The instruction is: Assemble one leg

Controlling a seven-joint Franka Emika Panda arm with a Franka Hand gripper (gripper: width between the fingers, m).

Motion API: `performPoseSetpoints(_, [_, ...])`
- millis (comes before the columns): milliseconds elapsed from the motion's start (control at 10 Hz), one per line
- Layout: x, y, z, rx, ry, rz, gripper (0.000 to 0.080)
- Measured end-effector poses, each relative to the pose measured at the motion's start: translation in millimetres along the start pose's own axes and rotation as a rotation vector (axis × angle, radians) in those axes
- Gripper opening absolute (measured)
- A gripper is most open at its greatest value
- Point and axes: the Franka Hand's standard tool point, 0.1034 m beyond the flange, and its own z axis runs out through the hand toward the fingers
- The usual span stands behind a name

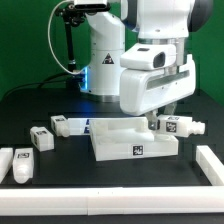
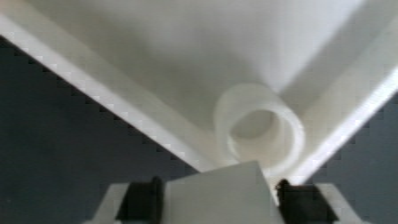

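My gripper hangs over the far right corner of the large white panel. In the wrist view it is shut on a white leg, which sits between the two dark fingers. Just past the leg's tip is a round socket in the panel's corner, between two raised rims. In the exterior view the held leg juts out to the right of the fingers. Its tags show right of the gripper. More legs lie to the exterior view's left.
A white rail runs along the table's front and another along the exterior view's right. The robot's base stands behind the panel. A further white piece lies at the far left edge.
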Motion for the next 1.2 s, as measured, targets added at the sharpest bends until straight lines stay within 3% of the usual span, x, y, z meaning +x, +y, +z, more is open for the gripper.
performPoseSetpoints(200, [0.2, -2.1, 0.0, 0.001, 0.000, 0.003, 0.0308])
performPoseSetpoints(300, [0.9, -23.3, -3.1, -0.001, 0.008, 0.124, 0.0308])
performPoseSetpoints(400, [-4.9, -57.8, -3.3, 0.006, 0.001, 0.185, 0.0308])
performPoseSetpoints(500, [-8.1, -83.0, 3.0, 0.017, -0.021, 0.237, 0.0308])
performPoseSetpoints(700, [-3.8, -109.0, 17.1, 0.022, -0.031, 0.329, 0.0308])
performPoseSetpoints(900, [-7.5, -99.3, 17.3, 0.018, -0.014, 0.313, 0.0308])
performPoseSetpoints(1200, [-10.9, -107.4, 26.0, 0.022, -0.023, 0.381, 0.0308])
